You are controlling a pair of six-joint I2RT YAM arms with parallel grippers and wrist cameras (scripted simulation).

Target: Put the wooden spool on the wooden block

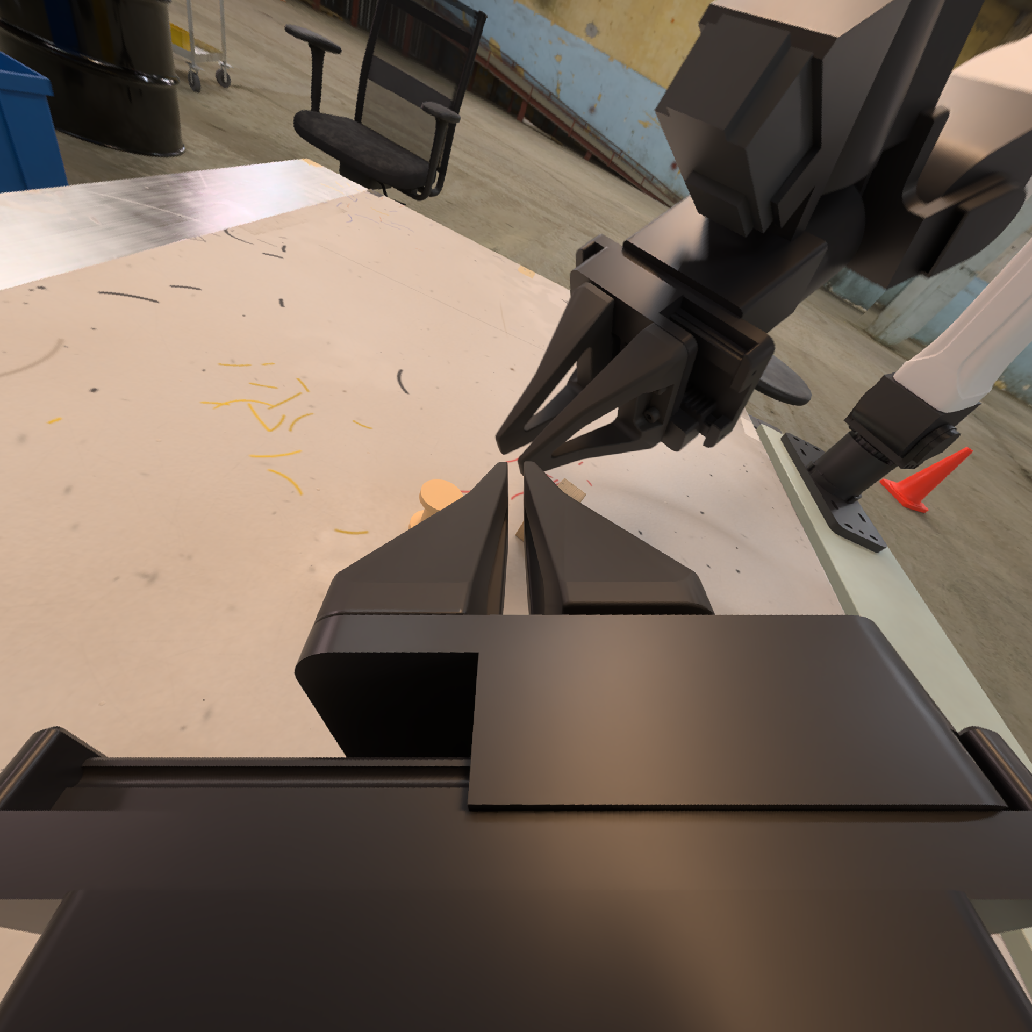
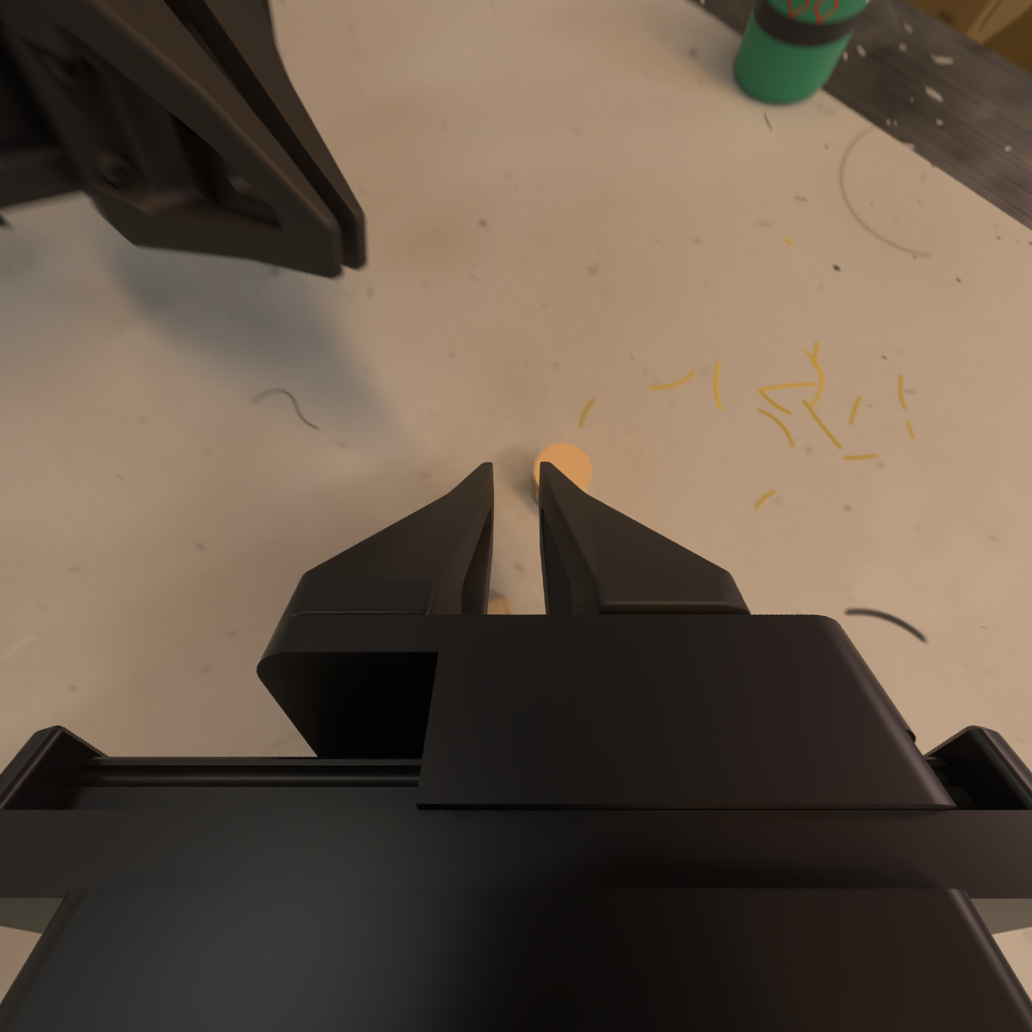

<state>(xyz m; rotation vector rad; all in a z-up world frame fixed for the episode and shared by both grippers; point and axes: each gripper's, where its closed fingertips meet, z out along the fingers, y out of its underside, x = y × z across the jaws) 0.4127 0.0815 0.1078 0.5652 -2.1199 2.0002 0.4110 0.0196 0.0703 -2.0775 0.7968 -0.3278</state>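
The left claw (image 1: pixel 515 472) hid most of the wooden block (image 1: pixel 572 491) and part of the wooden spool (image 1: pixel 435 498), so whether the two touched could not be told. In the right wrist view, the right claw (image 2: pixel 516 470) covered the spool's lower part, and the green bottle (image 2: pixel 787 53) was cut off by the top edge.

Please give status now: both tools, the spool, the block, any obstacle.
Left tool and right tool nearly shut, empty. Wooden spool on table, not on wooden block. No obstacle seen.
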